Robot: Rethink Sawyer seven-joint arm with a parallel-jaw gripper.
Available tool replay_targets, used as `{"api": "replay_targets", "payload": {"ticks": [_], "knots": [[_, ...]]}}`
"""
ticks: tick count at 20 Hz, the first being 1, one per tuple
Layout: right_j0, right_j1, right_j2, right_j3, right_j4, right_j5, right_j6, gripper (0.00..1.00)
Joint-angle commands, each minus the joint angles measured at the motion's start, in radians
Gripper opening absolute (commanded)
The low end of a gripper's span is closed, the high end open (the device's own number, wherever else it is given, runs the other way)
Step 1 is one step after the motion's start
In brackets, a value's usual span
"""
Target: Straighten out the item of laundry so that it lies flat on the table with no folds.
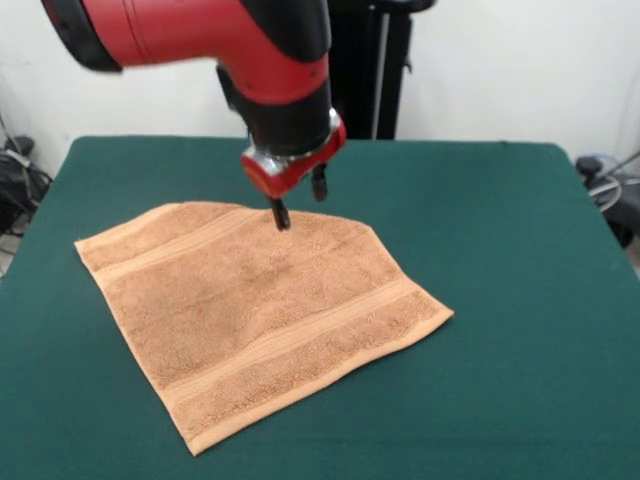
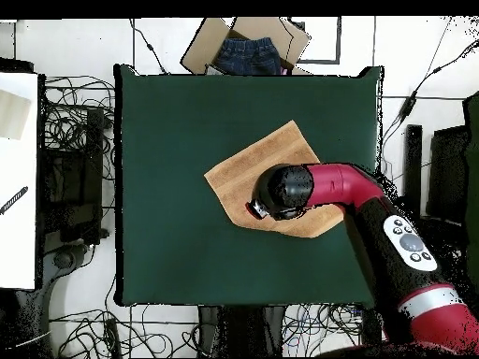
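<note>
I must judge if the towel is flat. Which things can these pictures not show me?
- Overhead view: the arm hides part of the towel.
- Front view: the towel's far corner looks cut off; folded under or not, unclear.
- Whether the tool touches the towel: unclear.

A cardboard box (image 2: 245, 45) sits on the floor past the far edge of the green surface in the overhead view, flaps open, with folded blue denim (image 2: 248, 56), probably jeans, inside it. Tangled black cables (image 2: 79, 126) cover the white tiled floor on the left side, around a dark box-like unit (image 2: 75, 187). A white bench or panel (image 2: 17, 178) runs along the left edge, with a dark pen-like thing (image 2: 13, 200) lying on it. More cables (image 2: 281, 323) trail along the bottom side. On the right stand two dark upright pieces (image 2: 413, 168), hard to identify. In the front view, a white wall (image 1: 520, 70) forms the background, and cables (image 1: 20, 180) bunch at the left edge.
</note>
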Motion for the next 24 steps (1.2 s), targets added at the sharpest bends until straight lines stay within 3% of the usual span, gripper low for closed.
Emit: {"api": "replay_targets", "payload": {"ticks": [1, 9, 19, 22, 24], "knots": [[0.023, -0.089, -0.024, 0.066, 0.048, 0.108, 0.039, 1.0], [0.016, 0.065, -0.022, -0.125, 0.008, 0.136, -0.072, 1.0], [0.04, 0.155, -0.004, -0.327, -0.019, 0.242, -0.167, 1.0], [0.031, 0.15, -0.003, -0.318, -0.011, 0.25, -0.155, 1.0], [0.003, 0.089, -0.012, -0.2, 0.007, 0.198, -0.086, 1.0]]}}
